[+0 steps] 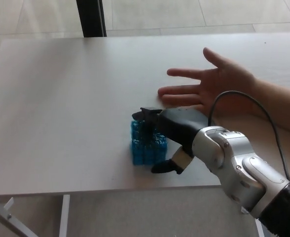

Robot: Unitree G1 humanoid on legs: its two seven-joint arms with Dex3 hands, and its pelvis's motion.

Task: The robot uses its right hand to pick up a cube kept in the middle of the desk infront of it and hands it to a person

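A blue cube (144,144) sits on the pale counter (61,108), near its front edge. The right robot hand (169,132) drapes over the cube, fingers (147,116) curled across its top and far side, thumb (165,167) just beside its front corner. Beyond the cube, a person's hand (211,84) rests palm up on the counter.

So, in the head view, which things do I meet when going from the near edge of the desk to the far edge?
Robot's right hand over the blue cube → person's open hand → bare desk up to its far edge.
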